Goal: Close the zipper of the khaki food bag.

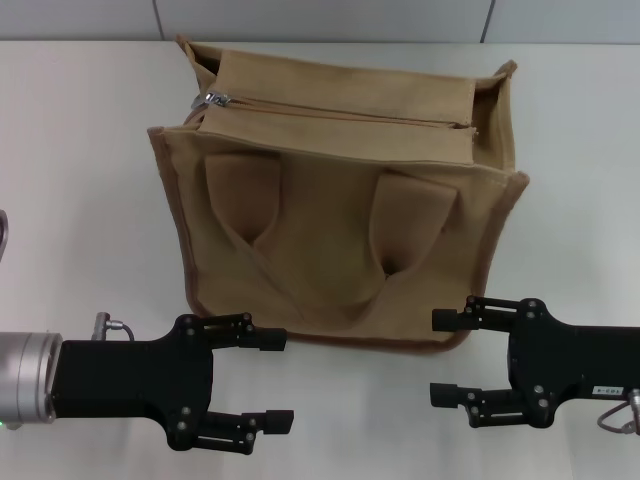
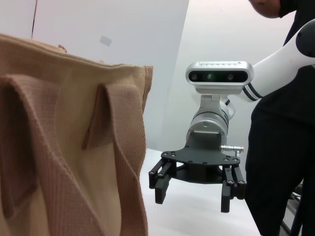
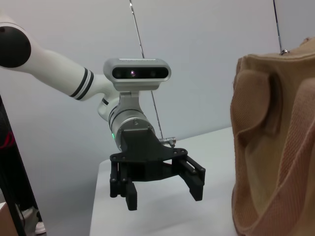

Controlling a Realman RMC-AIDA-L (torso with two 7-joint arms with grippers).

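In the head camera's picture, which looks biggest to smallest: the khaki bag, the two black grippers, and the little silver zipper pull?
1. khaki food bag, by far.
2. left gripper and right gripper: about alike, no ranking; jaws open on both.
3. zipper pull, tiny.

The boxy tan canvas food bag point(image 1: 340, 220) is set upright on the white table point(image 1: 70, 150), toward its far middle. The tan zipper line point(image 1: 340, 110) is run along the bag's top panel, with the silver metal pull tab point(image 1: 212, 98) at its left end. The black left gripper point(image 1: 262, 381) is held before the bag's near-left corner and the black right gripper point(image 1: 450, 358) before its near-right corner, both apart from it.
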